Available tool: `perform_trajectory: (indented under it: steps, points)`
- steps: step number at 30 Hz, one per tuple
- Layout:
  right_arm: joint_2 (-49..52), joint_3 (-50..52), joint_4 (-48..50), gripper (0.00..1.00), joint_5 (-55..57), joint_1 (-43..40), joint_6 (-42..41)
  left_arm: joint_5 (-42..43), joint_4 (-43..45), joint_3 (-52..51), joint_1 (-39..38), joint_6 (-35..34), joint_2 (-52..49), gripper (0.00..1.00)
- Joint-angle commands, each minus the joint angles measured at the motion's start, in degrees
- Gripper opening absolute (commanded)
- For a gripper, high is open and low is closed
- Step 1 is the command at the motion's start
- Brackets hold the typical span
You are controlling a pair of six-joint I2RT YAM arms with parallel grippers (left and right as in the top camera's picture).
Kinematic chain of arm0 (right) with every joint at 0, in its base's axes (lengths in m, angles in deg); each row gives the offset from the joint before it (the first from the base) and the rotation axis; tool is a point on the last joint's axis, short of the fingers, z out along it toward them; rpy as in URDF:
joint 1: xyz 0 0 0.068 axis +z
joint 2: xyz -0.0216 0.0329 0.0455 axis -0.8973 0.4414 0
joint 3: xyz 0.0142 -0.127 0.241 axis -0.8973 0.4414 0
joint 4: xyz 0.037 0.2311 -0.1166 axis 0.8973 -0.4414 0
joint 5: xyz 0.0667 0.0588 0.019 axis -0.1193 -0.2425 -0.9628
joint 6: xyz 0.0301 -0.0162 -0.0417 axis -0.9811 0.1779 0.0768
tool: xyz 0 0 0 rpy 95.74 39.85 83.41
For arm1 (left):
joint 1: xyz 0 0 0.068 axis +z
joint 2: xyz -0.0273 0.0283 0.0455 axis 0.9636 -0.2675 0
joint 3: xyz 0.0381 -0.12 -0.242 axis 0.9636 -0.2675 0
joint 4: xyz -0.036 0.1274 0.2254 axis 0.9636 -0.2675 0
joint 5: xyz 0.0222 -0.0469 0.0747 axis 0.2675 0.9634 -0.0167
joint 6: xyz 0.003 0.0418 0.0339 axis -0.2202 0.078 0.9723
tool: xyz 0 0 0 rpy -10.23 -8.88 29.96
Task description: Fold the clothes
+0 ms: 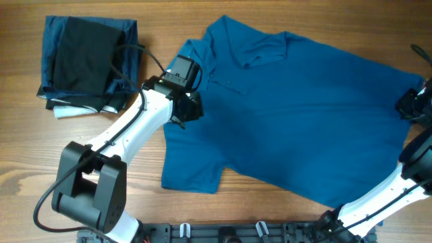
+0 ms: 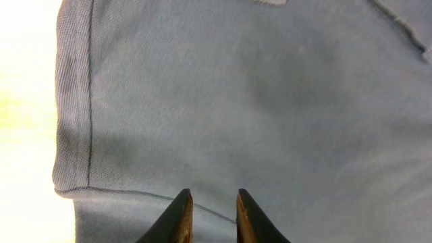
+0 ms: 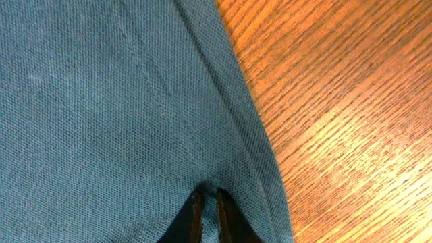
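Overhead: shirt (image 1: 304,115) lies spread flat across the table (image 1: 40,155), from centre to the right edge, collar (image 1: 253,50) toward the far side, one sleeve (image 1: 192,172) pointing to the near side. Pile of dark garments (image 1: 88,64) far left, apart from the shirt. Left gripper (image 1: 191,108) sits over the shirt's left border below the collar. Right gripper (image 1: 410,104) at the shirt's right border, partly cut off by the frame. Left wrist: left gripper (image 2: 210,212) low over the shirt (image 2: 270,101), jaws a narrow gap apart with flat cloth showing between them; a seam runs just ahead, pale table (image 2: 27,101) to the left. Right wrist: right gripper (image 3: 208,206) at the hem of the shirt (image 3: 101,101), jaws a sliver apart, hem ridge running in between them; cannot tell whether cloth is nipped. Bare wood table (image 3: 337,101) just beside the hem.
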Motion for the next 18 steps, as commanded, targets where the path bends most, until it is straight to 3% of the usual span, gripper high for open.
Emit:
perform_trajectory:
  steps: [1,6,8,9,12,15,18]
  points:
    - [0.68,-3.23,-0.55,0.2,-2.78,-0.13,1.75,0.2,1.84,1.95,-0.22,2.67,0.02,0.21]
    - [-6.32,-8.07,-3.54,0.31,-7.15,2.82,1.75,-3.06,1.9,13.4,-0.26,8.44,0.87,0.2]
    - [-10.71,-9.11,-4.7,0.38,-11.15,5.18,1.68,-4.94,4.2,19.21,-0.26,10.47,0.87,0.04]
    - [-12.22,-9.11,-5.03,0.42,-11.98,6.16,1.68,-5.11,6.1,20.76,-0.26,12.37,0.87,0.04]
    - [-15.56,-9.11,-6.08,0.62,-12.15,9.03,1.44,-5.81,11.72,24.5,-0.09,14.47,0.68,0.04]
    - [-16.11,-9.11,-7.52,0.88,-12.2,10.78,1.22,-5.77,9.77,33.7,0.68,14.45,-0.79,0.04]
    - [-16.09,-9.01,-10.34,0.94,-12.48,11.8,-1.49,-3.93,6.47,47.12,1.49,16.02,-4.74,0.04]
